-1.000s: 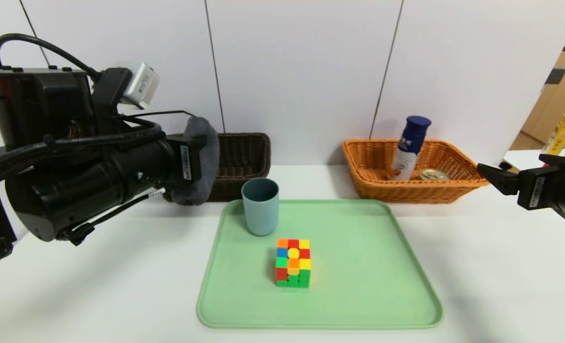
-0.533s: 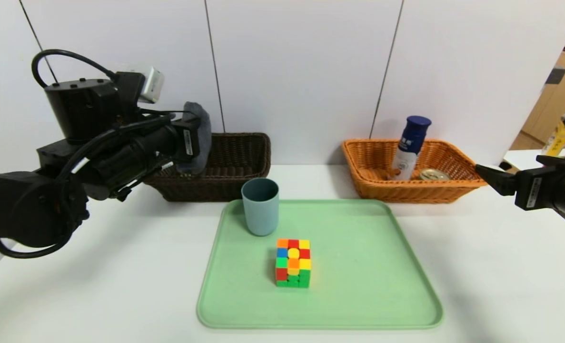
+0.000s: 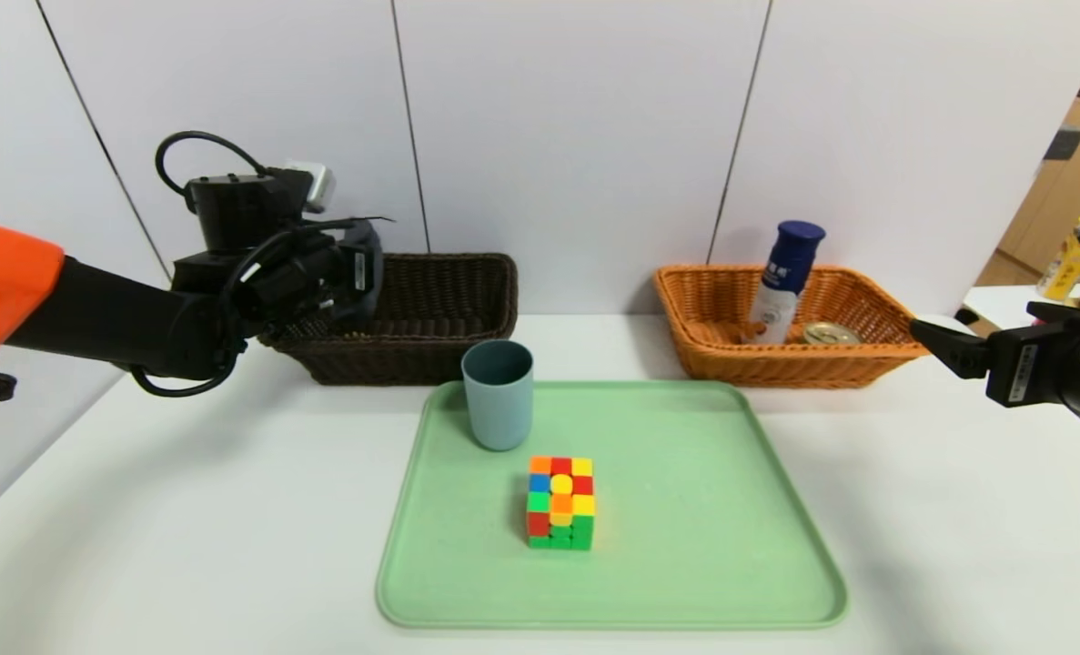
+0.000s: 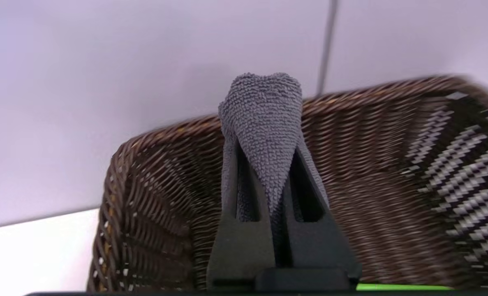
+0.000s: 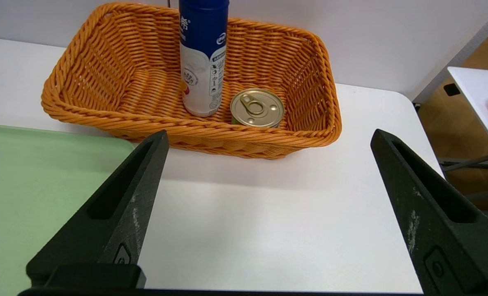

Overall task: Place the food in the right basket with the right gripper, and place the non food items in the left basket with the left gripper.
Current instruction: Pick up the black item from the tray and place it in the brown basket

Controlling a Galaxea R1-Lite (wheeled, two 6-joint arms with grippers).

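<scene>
My left gripper [image 3: 364, 273] is shut on the dark grey rolled towel [image 4: 264, 119], holding it over the left end of the dark brown left basket [image 3: 453, 309]. The towel sticks out past the fingertips, with the basket's weave [image 4: 392, 164] right behind it. The blue-grey cup [image 3: 498, 393] stands upright at the tray's back left corner. The puzzle cube [image 3: 560, 502] sits near the tray's middle. In the orange-tan right basket [image 3: 703, 341] stand the white bottle [image 3: 781, 282] with a blue cap and the pull-tab tin [image 3: 829, 334]. My right gripper [image 3: 935, 344] hangs open and empty at the right of that basket.
A light green tray [image 3: 712, 528] lies in the middle of the white table. Both baskets stand along the back wall. In the right wrist view the orange basket [image 5: 83, 115], bottle [image 5: 202, 61] and tin [image 5: 257, 107] lie ahead of the open gripper [image 5: 268, 135]. Another table stands far right.
My left arm has swung away from the camera and down toward the dark basket, carrying the towel with it. The right arm has hardly moved.
</scene>
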